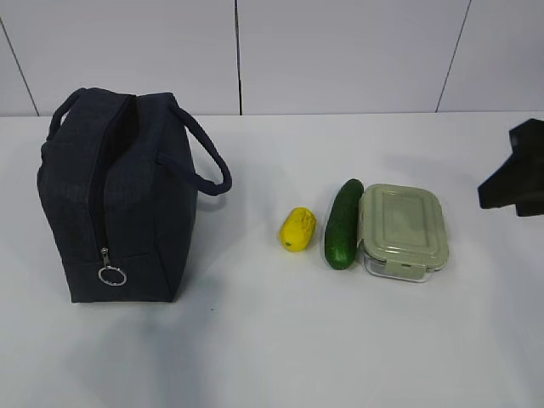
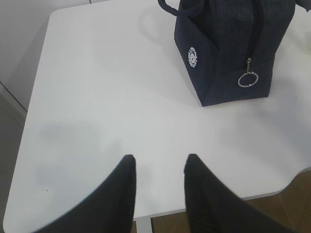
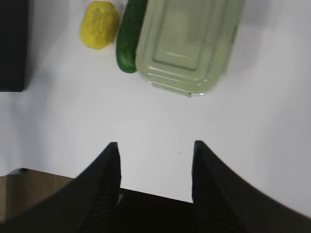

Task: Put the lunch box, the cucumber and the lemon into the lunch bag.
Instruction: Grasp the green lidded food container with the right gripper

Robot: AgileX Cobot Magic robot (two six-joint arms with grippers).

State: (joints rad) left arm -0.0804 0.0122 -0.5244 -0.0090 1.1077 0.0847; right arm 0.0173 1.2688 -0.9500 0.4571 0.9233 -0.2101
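Cucumber [image 1: 343,223] lying lengthwise away from camera, touching lunch box [image 1: 402,229] (lemon [image 1: 297,229] beside); both jaws released, empty; lunch bag [image 1: 119,200] interior hidden.

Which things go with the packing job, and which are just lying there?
For the job: lunch bag, lunch box, cucumber, lemon.

Just there: only the white table; nothing else lies about.
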